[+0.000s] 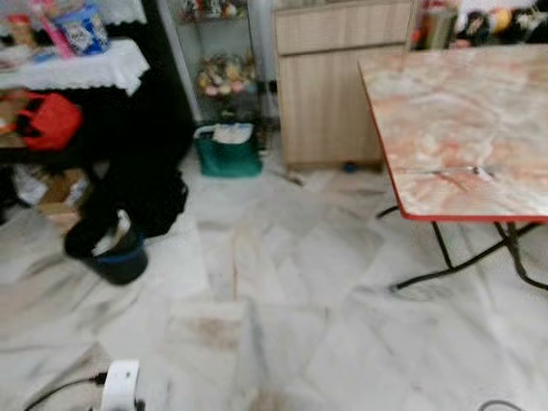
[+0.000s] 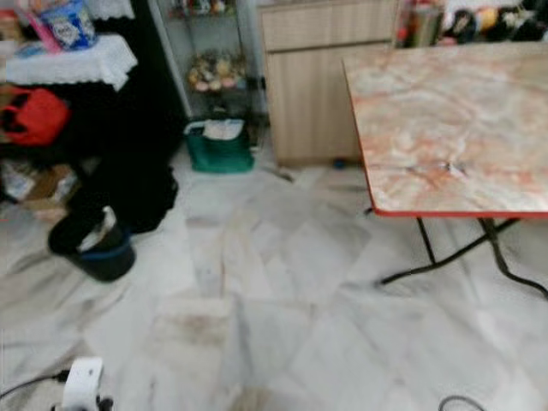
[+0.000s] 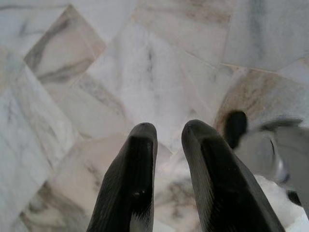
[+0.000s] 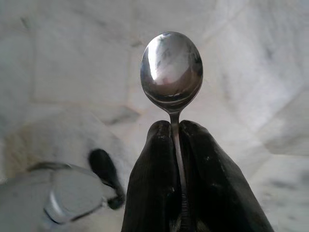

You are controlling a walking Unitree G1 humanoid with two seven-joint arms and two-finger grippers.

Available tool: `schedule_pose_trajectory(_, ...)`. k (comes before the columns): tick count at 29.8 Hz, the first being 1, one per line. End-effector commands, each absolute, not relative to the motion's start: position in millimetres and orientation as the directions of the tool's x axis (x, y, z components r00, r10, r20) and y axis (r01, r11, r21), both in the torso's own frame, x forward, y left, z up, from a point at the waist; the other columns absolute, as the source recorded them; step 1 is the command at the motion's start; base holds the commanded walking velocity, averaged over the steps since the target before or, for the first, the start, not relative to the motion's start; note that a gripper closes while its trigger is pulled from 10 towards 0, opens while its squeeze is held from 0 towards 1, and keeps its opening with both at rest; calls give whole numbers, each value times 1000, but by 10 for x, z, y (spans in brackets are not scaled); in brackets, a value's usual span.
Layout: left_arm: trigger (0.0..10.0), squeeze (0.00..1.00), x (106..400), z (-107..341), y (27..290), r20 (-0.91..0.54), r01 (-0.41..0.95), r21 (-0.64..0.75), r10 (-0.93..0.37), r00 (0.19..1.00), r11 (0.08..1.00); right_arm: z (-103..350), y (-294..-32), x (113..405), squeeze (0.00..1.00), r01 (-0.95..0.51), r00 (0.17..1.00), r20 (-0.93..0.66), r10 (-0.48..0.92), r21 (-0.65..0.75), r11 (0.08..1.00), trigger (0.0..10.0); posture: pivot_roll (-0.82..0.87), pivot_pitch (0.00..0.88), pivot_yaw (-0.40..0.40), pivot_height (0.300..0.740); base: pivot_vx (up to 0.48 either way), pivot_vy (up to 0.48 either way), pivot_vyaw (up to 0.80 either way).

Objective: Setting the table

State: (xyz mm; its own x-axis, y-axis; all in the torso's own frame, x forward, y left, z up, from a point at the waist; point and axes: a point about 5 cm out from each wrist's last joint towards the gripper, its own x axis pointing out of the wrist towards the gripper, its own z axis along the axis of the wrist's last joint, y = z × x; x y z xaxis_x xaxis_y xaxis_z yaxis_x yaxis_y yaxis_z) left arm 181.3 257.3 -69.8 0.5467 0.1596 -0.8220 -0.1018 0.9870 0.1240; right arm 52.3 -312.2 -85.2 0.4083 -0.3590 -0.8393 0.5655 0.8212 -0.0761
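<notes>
Spoon (image 4: 171, 72), shiny oval steel, clamped in right claw (image 4: 175, 126); left claw (image 3: 168, 131) released.

Marble floor (image 1: 282, 282), folding table (image 1: 462, 128), wooden cabinet (image 1: 334, 86)

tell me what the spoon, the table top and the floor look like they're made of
Spoon: polished metal, probably stainless steel; its bowl reflects like a mirror. It is clamped in the right gripper.
Table top: pink-orange marble pattern with a red edge, likely printed laminate rather than stone; black metal legs below.
Floor: glossy white marble-look tiles with grey veins and visible joints.
</notes>
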Motion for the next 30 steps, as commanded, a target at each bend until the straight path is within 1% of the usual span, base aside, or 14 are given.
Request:
schedule_pose_trajectory(1, 10000, 0, 1749, -710, 2633, -830, -114, 138, 178, 529, 984, -833, -3123, 610, 0, 549, 443, -823, -356, -65, 833, 10000, 51, 65, 53, 740, 0, -247, 738)
schedule_pose_trajectory(2, 10000, 0, 1750, -711, 2630, -829, -114, 137, 177, 530, 984, -829, -3147, 582, 0, 584, 433, -824, -365, -51, 810, 10000, 51, 63, 52, 740, 0, -247, 0)
schedule_pose_trajectory(3, 10000, 0, 1749, -712, 2627, -829, -114, 136, 177, 531, 984, -828, -3152, 575, 0, 588, 432, -825, -364, -49, 807, 10000, 50, 60, 52, 740, 0, -251, 0)
schedule_pose_trajectory(10, 10000, 0, 1751, -715, 2614, -828, -115, 132, 173, 533, 985, -827, -3164, 512, 0, 566, 436, -836, -334, -34, 824, 10000, 48, 65, 50, 740, 0, -246, 0)
schedule_pose_trajectory(12, 10000, 0, 1752, -716, 2608, -828, -117, 129, 172, 534, 985, -822, -3140, 645, 0, 565, 451, -829, -331, -22, 825, 10000, 50, 67, 49, 740, 0, -246, 0)
schedule_pose_trajectory(20, 10000, 0, 1745, -724, 2594, -829, -119, 125, 170, 533, 985, -819, -3146, 672, 0, 537, 440, -834, -332, -52, 842, 10000, 51, 75, 48, 740, 0, -245, 0)
schedule_pose_trajectory(22, 10000, 0, 1746, -725, 2592, -830, -117, 125, 169, 532, 985, -797, -3182, 677, 0, 538, 450, -818, -359, -73, 840, 10000, 53, 74, 50, 740, 120, -247, 684)
schedule_pose_trajectory(24, 10000, 0, 1750, -722, 2594, -829, -117, 127, 170, 533, 985, -798, -3185, 676, 0, 538, 442, -821, -361, -79, 839, 10000, 52, 74, 50, 740, 0, -247, 781)
schedule_pose_trajectory(27, 10000, 0, 1756, -719, 2597, -828, -115, 131, 172, 534, 985, -801, -3178, 689, 0, 559, 443, -824, -353, -53, 827, 10000, 52, 74, 51, 740, 245, -162, 771)
schedule_pose_trajectory(30, 10000, 0, 1708, -755, 2548, -831, -111, 130, 169, 531, 985, -795, -3176, 723, 0, 556, 455, -821, -346, -41, 830, 10000, 52, 74, 51, 740, 252, -317, 0)
